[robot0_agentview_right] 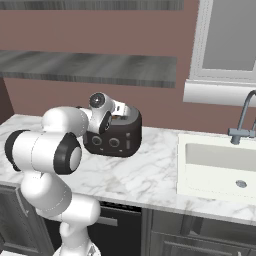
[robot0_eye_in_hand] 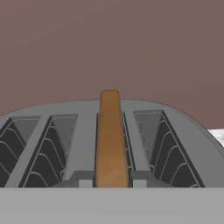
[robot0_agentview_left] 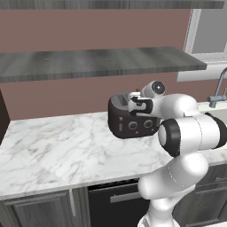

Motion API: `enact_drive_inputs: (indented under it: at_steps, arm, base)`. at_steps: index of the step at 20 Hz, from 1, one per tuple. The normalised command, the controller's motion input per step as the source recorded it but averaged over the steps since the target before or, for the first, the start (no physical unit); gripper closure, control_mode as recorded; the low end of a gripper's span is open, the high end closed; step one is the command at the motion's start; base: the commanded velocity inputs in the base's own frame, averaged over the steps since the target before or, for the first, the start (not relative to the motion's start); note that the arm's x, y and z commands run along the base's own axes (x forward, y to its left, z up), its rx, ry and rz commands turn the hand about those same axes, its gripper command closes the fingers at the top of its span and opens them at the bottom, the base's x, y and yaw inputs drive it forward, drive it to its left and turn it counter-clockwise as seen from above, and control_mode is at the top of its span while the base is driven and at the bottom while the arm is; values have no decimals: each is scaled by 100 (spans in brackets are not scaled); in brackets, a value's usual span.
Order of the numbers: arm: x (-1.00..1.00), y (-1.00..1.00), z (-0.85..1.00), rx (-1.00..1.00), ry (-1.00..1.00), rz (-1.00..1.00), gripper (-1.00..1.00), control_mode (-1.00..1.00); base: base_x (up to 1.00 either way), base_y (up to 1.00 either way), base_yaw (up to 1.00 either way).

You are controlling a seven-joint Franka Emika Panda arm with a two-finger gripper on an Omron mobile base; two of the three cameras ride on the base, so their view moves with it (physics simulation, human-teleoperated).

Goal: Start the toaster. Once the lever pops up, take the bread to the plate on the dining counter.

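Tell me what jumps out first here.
The brown bread stands edge-on in the toaster, one slot right of centre in the hand view, with the gripper shut on it. The toaster sits by the back wall on the marble counter, left of the sink.

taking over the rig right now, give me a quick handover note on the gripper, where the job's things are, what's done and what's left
Gripper: shut on the bread, fingers either side of the slice's near edge, seen in the hand view.
Bread: brown slice standing upright in one of the toaster's middle slots, top edge poking above the slot.
Toaster: on the marble kitchen counter, left of the sink, knobs facing the robot.
Done: bread gripped; whether toasting has run can't be told from here.
Left: lift the slice straight up out of the slot, then carry it to the plate on the dining counter.
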Motion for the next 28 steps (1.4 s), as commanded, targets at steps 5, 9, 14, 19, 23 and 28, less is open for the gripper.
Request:
enact_drive_inputs:
  at_steps: [5,9,14,19,23,28]
  arm:
    - [0,0,0,0,0,0,100,-100]
    - [-3,0,0,0,-2,0,100,-100]
    - [-8,0,10,0,-8,0,100,-100]
    - [-18,0,25,0,-19,0,100,-100]
    - [-21,0,25,0,-20,0,100,-100]
    - [-22,0,31,0,-17,0,100,-100]
  base:
    - [0,0,0]
    - [0,0,0]
    - [0,0,0]
    - [0,0,0]
    - [0,0,0]
    - [0,0,0]
